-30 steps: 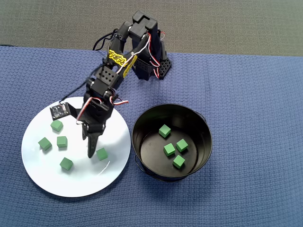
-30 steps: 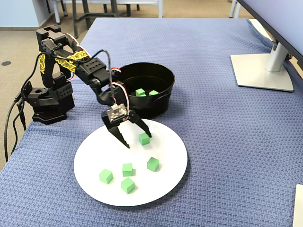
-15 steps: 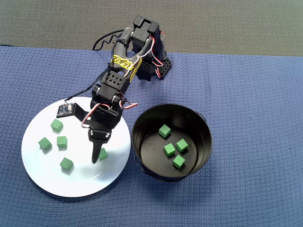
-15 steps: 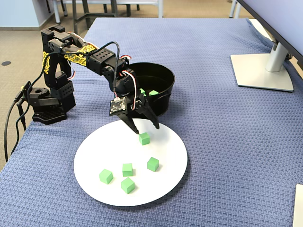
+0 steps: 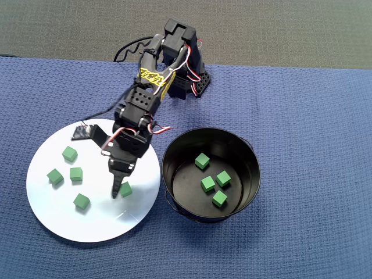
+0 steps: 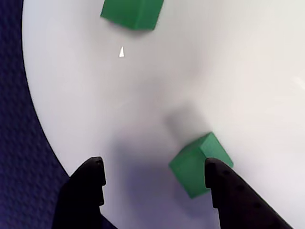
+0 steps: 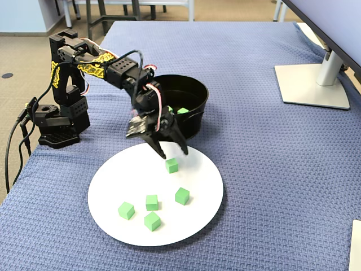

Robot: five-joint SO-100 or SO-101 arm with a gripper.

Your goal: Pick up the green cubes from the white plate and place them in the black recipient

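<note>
Fingers (image 6: 88, 191) are standing wide apart over the plate (image 6: 228, 71), tips pointing down at a green cube (image 6: 200, 164) that is lying between them, close against the right finger in the wrist view, with nothing gripped. In the overhead view the gripper (image 5: 118, 192) is hanging just left of that cube (image 5: 126, 189), near the plate's (image 5: 58, 215) right edge; in the fixed view the gripper (image 7: 172, 153) is hovering just above the cube (image 7: 172, 165). A second cube (image 6: 132, 12) is showing at the top of the wrist view. Four more cubes are sitting on the left half of the plate in the overhead view (image 5: 70, 154) (image 5: 54, 176) (image 5: 76, 174) (image 5: 81, 201), well apart from the fingers. Right of the plate, just beside it, the black pot (image 5: 250, 151) is holding four cubes on its floor (image 5: 202, 161) (image 5: 223, 178) (image 5: 207, 184) (image 5: 219, 199). The arm (image 5: 142, 104) is reaching from its base (image 5: 183, 64) at the far edge. Everything is resting on a table with a blue woven cloth (image 5: 314, 174); a monitor stand (image 7: 316, 84) is sitting at the right in the fixed view.
</note>
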